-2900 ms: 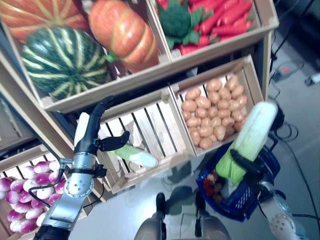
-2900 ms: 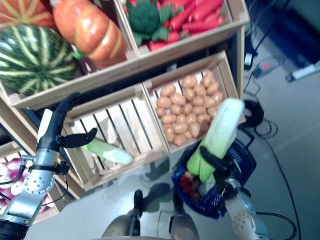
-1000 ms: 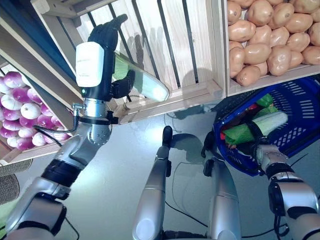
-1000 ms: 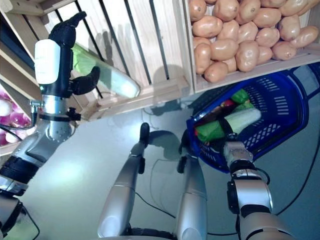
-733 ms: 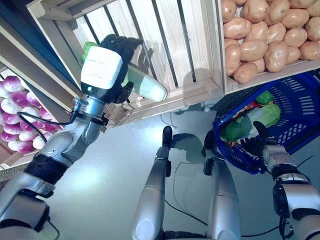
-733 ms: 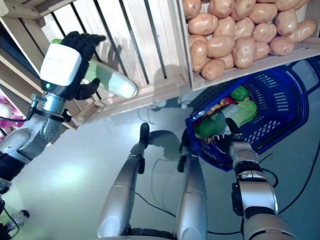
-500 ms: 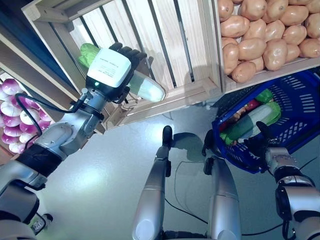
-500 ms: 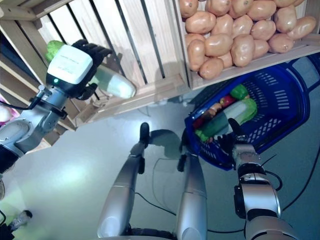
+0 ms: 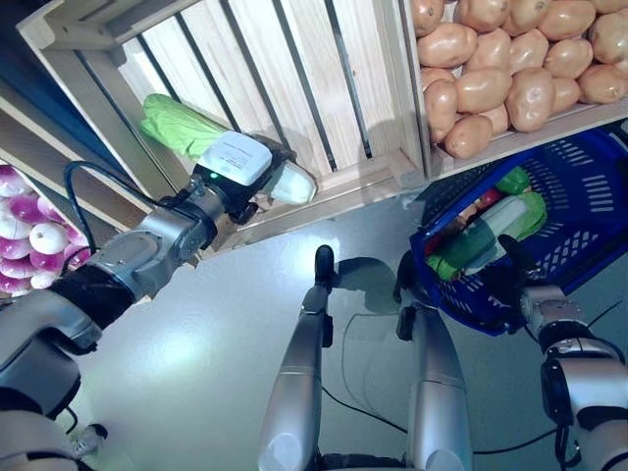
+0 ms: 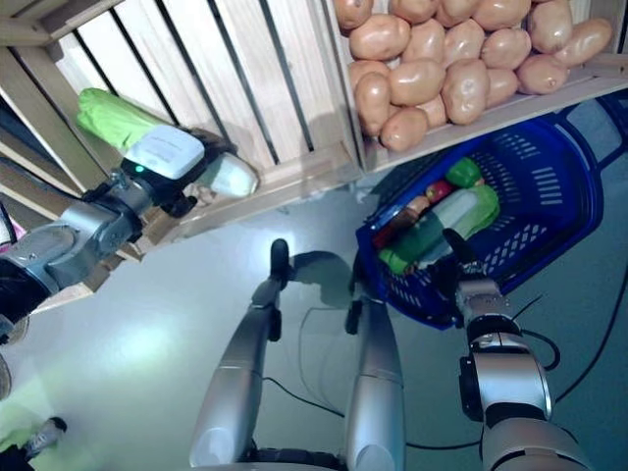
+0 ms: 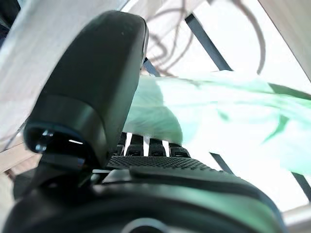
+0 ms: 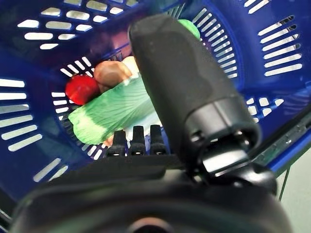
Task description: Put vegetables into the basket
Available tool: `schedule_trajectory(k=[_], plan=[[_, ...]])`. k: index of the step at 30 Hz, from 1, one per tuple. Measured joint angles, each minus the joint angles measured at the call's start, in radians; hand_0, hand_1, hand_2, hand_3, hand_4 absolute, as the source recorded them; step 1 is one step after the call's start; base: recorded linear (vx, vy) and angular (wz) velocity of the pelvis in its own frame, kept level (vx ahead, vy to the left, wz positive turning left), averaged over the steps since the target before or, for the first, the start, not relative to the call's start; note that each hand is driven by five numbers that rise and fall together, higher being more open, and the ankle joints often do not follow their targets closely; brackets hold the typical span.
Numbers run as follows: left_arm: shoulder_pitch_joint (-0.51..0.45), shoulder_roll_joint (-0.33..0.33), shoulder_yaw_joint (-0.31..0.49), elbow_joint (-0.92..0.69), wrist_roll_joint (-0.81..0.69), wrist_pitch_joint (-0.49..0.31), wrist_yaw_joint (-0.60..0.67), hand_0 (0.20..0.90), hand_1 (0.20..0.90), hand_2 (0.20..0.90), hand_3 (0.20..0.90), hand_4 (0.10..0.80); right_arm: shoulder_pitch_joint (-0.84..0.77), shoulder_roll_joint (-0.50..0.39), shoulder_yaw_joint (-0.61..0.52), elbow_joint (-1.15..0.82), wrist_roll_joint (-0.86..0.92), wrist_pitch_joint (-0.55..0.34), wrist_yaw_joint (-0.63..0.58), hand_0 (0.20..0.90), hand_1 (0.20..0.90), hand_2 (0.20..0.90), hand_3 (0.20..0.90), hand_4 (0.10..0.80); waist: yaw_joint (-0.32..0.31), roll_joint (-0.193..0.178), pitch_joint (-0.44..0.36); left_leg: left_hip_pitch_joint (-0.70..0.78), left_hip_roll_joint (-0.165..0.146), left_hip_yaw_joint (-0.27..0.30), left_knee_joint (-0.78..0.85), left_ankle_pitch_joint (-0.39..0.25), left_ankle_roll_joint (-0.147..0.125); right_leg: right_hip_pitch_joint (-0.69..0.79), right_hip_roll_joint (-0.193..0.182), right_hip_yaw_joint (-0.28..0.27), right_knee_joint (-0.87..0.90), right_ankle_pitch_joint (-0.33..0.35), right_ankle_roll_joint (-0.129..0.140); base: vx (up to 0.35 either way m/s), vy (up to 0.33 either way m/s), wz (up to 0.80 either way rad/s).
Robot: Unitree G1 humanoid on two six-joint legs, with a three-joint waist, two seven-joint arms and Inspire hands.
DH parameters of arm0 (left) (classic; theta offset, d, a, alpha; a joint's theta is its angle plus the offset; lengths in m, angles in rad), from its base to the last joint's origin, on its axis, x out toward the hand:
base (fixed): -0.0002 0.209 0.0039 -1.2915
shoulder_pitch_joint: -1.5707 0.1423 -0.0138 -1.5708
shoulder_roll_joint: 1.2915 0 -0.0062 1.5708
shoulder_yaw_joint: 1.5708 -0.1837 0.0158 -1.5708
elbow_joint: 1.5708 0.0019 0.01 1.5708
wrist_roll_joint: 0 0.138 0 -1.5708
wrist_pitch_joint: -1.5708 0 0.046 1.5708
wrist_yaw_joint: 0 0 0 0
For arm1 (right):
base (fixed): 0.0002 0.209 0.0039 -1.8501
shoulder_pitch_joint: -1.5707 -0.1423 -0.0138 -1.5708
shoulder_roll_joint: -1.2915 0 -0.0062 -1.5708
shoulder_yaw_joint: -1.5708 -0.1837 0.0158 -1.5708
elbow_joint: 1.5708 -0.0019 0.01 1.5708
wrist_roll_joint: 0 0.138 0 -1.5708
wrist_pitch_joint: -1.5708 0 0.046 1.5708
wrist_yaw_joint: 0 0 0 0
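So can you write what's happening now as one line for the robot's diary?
left hand: open over cabbage in crate | right hand: open over basket | second cabbage: in basket

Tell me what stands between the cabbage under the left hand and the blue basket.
The crate's raised front lip bars the napa cabbage, not yet gripped by the left hand. The blue basket already holds another cabbage, beside the right hand.

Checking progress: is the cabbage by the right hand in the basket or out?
In. The cabbage lies inside the blue basket among other vegetables.
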Motion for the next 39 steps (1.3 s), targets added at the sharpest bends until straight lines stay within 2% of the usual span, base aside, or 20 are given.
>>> schedule_trajectory(k=[8,15,24,27,31,32,33,36,39], plan=[[-0.024,-0.012,-0.041,0.035,-0.016,-0.016,0.018,0.9,0.9,0.9,0.9,0.8,-0.015,-0.003,0.005,0.006,-0.004,0.004,0.002,0.9,0.9,0.9,0.9,0.8,-0.007,0.0,0.0,0.0,0.002,0.001,0.001,-0.002,-0.001,-0.001,0.002,0.0,-0.001,-0.002,-0.002,0.004,-0.001,0.0],[-0.039,-0.06,-0.08,0.094,0.1,0.005,0.154,0.9,0.9,0.9,0.9,0.8,-0.038,-0.005,0.008,0.022,-0.042,0.005,0.012,0.9,0.9,0.9,0.9,0.8,-0.007,0.0,0.0,-0.022,0.002,-0.001,0.005,-0.003,-0.003,-0.021,0.002,-0.002,0.003,-0.004,-0.006,0.005,-0.004,0.0],[0.008,-0.233,-0.064,0.386,0.197,-0.064,0.546,0.9,0.9,0.9,0.9,0.8,-0.048,-0.004,0.049,-0.019,-0.078,0.005,0.011,0.9,0.9,0.9,0.9,0.8,-0.02,-0.003,0.0,-0.039,0.002,-0.001,0.026,-0.011,0.005,-0.023,0.007,0.0,-0.001,0.002,0.003,-0.001,0.004,0.0],[0.017,-0.293,-0.058,0.47,0.218,-0.101,0.64,0.9,0.9,0.9,0.9,0.8,-0.052,-0.005,0.053,-0.023,-0.078,0.005,0.011,0.9,0.9,0.9,0.9,0.8,-0.023,-0.007,0.0,-0.043,0.002,-0.002,0.027,-0.014,0.01,-0.026,0.008,0.0,-0.002,0.003,0.004,0.0,0.0,0.0],[0.017,-0.368,-0.027,0.557,0.24,-0.111,0.702,0.9,0.9,0.9,0.9,0.8,-0.076,0.009,0.087,-0.027,-0.083,0.004,0.01,0.9,0.9,0.9,0.9,0.8,-0.045,-0.025,0.001,-0.053,0.003,-0.002,0.037,-0.017,0.011,-0.031,0.011,0.002,-0.006,0.006,0.008,-0.004,0.002,-0.02],[0.017,-0.373,-0.016,0.567,0.244,-0.112,0.713,0.512,0.512,0.512,0.512,0.541,-0.079,0.01,0.087,-0.028,-0.084,0.004,0.01,0.9,0.9,0.9,0.9,0.8,-0.052,-0.026,0.001,-0.055,0.004,-0.002,0.038,-0.017,0.011,-0.031,0.012,0.003,-0.011,0.009,0.01,-0.006,0.009,-0.04],[0.018,-0.381,-0.009,0.577,0.245,-0.114,0.719,0.3,0.3,0.3,0.3,0.4,-0.081,0.009,0.087,-0.028,-0.085,0.001,0.009,0.9,0.9,0.9,0.9,0.8,-0.052,-0.026,0.001,-0.055,0.004,-0.002,0.038,-0.018,0.012,-0.03,0.015,0.006,-0.014,0.011,0.011,-0.001,0.014,-0.03],[0.02,-0.404,0.012,0.61,0.245,-0.114,0.731,0.3,0.3,0.3,0.3,0.4,-0.084,0.016,0.088,-0.028,-0.089,0.0,0.002,0.9,0.9,0.9,0.9,0.8,-0.054,-0.029,0.001,-0.053,0.004,-0.001,0.041,-0.019,0.014,-0.028,0.021,0.022,-0.017,0.014,0.015,0.001,0.012,-0.02],[0.009,-0.424,0.053,0.62,0.243,-0.112,0.755,0.3,0.3,0.3,0.3,0.4,-0.087,0.056,0.09,-0.033,-0.117,-0.001,0.0,0.9,0.9,0.9,0.9,0.8,-0.067,-0.059,0.0,-0.053,0.004,0.002,0.043,-0.019,0.015,-0.027,0.024,0.026,-0.019,0.018,0.016,-0.004,0.017,-0.03]])
